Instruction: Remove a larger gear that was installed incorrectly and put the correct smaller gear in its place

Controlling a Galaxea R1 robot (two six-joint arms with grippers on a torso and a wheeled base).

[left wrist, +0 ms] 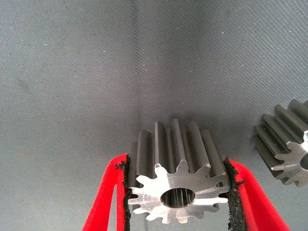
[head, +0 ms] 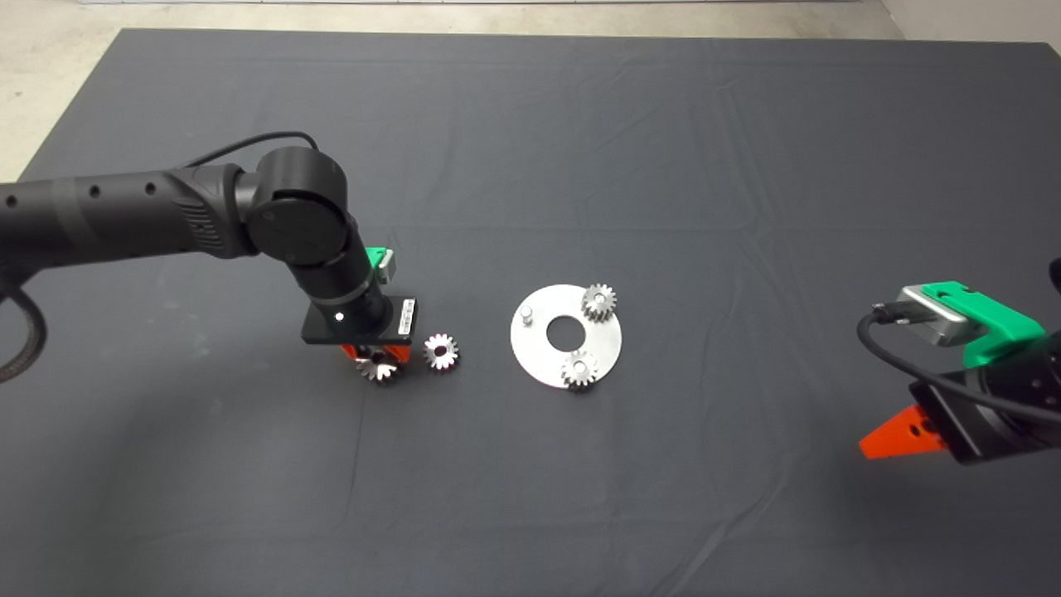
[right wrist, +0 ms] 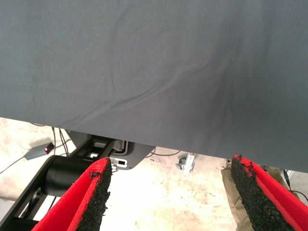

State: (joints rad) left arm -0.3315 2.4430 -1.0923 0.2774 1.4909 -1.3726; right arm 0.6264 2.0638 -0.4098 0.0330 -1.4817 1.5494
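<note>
The left gripper's (head: 380, 358) fingers (left wrist: 111, 192) are closed on the larger gear (left wrist: 177, 179), one black pad pressed against each side of its toothed rim, with the bore facing the wrist camera. From the head view this gear (head: 380, 370) sits low over the dark mat (head: 663, 149) of the tabletop, directly under the left arm's wrist; whether it touches the mat or hangs just above it cannot be told. The smaller gear (head: 441, 351) lies flat on the mat just beside it, on the side toward the round metal plate (head: 543, 356), and its edge also shows in the left wrist view (left wrist: 288, 151).

The plate rests on the mat near the middle of the tabletop, well apart from both gears. It has a round hole at its centre, two small gears (head: 598, 302) (head: 579, 369) seated on it, and one bare pin (head: 525, 313) standing free on the side nearest the left arm.

The right gripper (head: 899, 435) waits at the lower right edge of the head view, its fingers (right wrist: 94, 192) spread apart and holding nothing, pointed past the mat's edge toward the floor.
</note>
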